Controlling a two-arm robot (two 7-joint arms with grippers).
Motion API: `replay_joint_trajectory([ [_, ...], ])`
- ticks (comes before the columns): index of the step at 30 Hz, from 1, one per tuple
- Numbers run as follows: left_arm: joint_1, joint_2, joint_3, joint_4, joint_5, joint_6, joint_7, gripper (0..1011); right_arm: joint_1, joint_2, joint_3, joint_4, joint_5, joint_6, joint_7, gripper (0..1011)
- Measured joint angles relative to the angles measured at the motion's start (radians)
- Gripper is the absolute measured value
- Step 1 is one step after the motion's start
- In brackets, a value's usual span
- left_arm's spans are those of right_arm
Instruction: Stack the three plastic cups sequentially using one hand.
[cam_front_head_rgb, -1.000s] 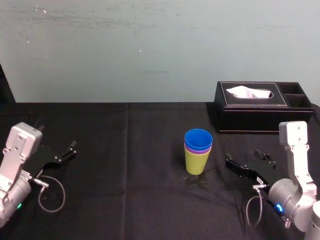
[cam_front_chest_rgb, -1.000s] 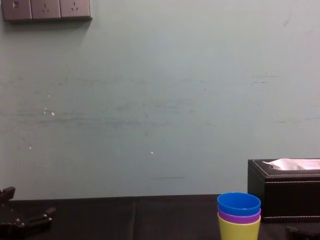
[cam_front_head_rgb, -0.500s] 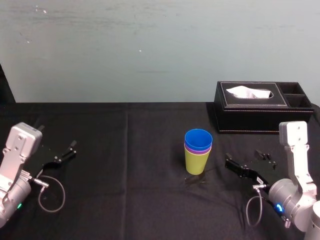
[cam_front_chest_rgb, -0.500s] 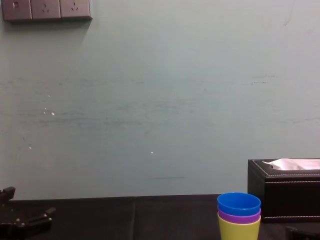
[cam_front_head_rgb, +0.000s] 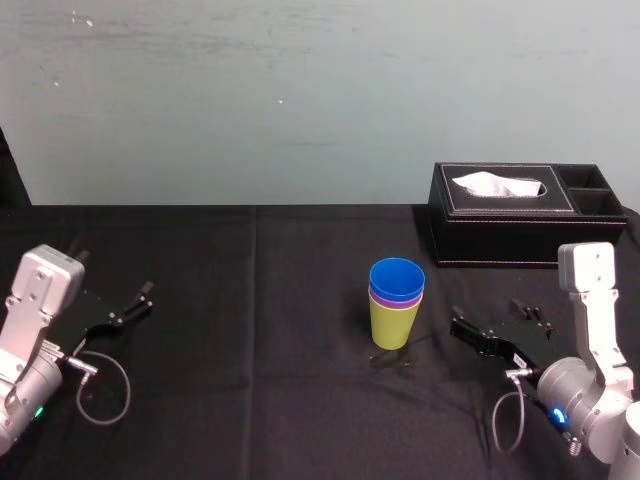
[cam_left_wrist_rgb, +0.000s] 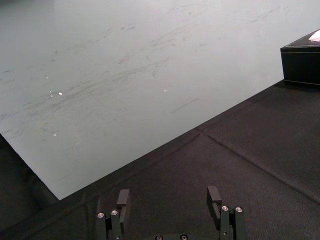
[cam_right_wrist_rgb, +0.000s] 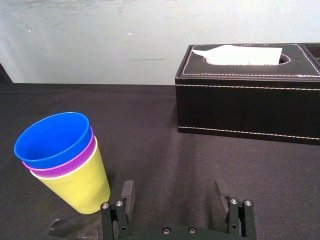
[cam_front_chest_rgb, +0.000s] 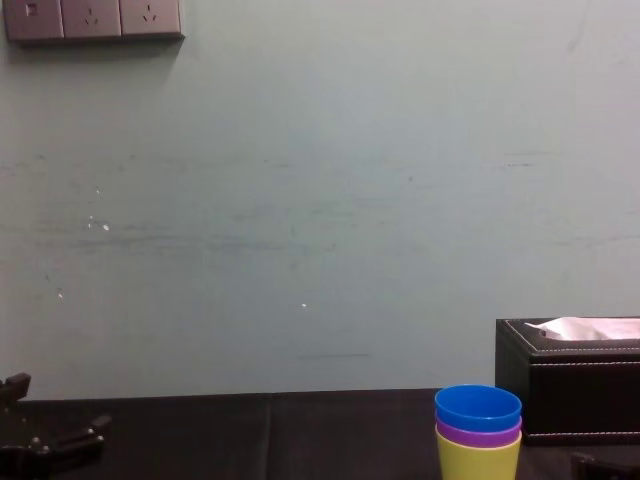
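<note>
The three plastic cups stand nested in one stack on the black cloth: the yellow-green cup (cam_front_head_rgb: 394, 325) at the bottom, the purple cup (cam_front_head_rgb: 385, 296) inside it, the blue cup (cam_front_head_rgb: 397, 276) on top. The right wrist view shows the same stack, yellow-green (cam_right_wrist_rgb: 77, 185), purple (cam_right_wrist_rgb: 60, 164), blue (cam_right_wrist_rgb: 52, 137), as does the chest view (cam_front_chest_rgb: 478, 432). My right gripper (cam_front_head_rgb: 497, 322) (cam_right_wrist_rgb: 175, 191) hangs open a little to the right of the stack, apart from it, with nothing between its fingers. My left gripper (cam_front_head_rgb: 128, 306) (cam_left_wrist_rgb: 168, 197) rests open at the far left.
A black tissue box (cam_front_head_rgb: 505, 215) (cam_right_wrist_rgb: 250, 95) with white tissue stands at the back right, behind my right gripper. The black cloth (cam_front_head_rgb: 260, 300) covers the table up to the pale wall. Cables loop near both arm bases.
</note>
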Motion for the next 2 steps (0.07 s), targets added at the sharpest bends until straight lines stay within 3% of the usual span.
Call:
replay_joint_trajectory([
  [2, 0.000, 0.000, 0.000, 0.000, 0.000, 0.000, 0.000, 1001, 0.000, 0.000, 0.000, 0.000, 0.000, 0.000, 0.000, 1004],
])
